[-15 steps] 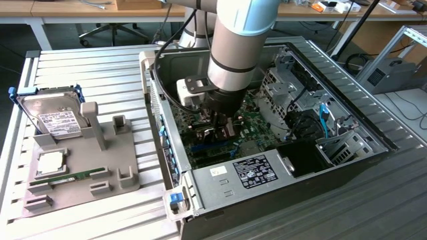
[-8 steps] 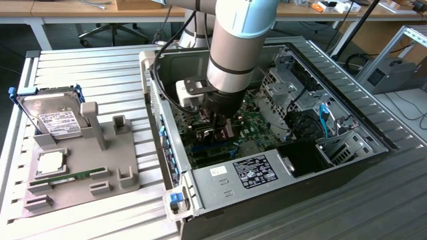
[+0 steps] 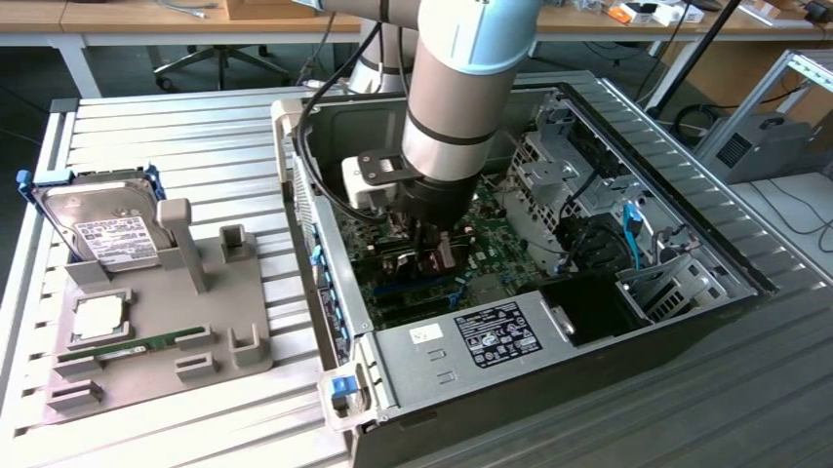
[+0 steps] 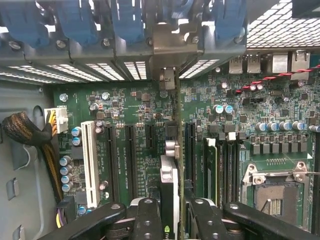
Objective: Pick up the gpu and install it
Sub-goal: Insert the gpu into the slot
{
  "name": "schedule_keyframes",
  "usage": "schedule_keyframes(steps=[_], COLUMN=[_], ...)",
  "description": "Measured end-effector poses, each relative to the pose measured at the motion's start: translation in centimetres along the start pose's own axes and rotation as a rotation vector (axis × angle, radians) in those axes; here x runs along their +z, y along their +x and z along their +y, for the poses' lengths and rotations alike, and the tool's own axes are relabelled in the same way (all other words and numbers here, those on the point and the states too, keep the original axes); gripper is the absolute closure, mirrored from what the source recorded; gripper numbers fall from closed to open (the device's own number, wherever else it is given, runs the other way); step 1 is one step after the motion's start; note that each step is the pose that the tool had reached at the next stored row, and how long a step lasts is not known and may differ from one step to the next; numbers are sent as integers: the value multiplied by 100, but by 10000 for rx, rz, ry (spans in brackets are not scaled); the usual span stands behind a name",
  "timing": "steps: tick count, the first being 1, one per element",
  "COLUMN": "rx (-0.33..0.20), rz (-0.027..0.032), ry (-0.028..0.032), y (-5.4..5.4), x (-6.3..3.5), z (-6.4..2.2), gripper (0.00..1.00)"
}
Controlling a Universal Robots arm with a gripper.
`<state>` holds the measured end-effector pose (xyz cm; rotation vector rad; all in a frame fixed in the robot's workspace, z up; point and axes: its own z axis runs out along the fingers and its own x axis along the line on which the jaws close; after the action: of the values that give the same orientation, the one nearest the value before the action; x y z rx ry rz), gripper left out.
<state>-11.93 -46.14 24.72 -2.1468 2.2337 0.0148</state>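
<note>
While the robot arm [image 3: 456,88] reaches down into the open computer case [image 3: 390,400], its jaws pinch the gpu [image 4: 169,182] between them, the thin card held edge-on; beneath the jaws lies the green motherboard [image 4: 125,105] with its long slots.

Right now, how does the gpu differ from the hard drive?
Place: the gpu is inside the case, above the motherboard; the hard drive leans on the grey stand outside it, at the exterior view's left.
Grip: the gripper holds the gpu; the hard drive sits free of it.
Shape: the gpu is a thin card, seen edge-on; the hard drive is boxy with a white label.
Neither lies flat.
</note>
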Motion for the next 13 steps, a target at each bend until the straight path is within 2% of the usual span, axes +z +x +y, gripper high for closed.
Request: schedule_keyframes(steps=[3, 4, 5, 13], rx=[-66, -66, -66, -66], rz=[-8, -9, -10, -8], ry=[-1, 0, 1, 0], y=[-1, -4, -4, -3], x=[2, -57, -71, -66], z=[-20, -25, -26, -26], gripper=[73, 73, 73, 73])
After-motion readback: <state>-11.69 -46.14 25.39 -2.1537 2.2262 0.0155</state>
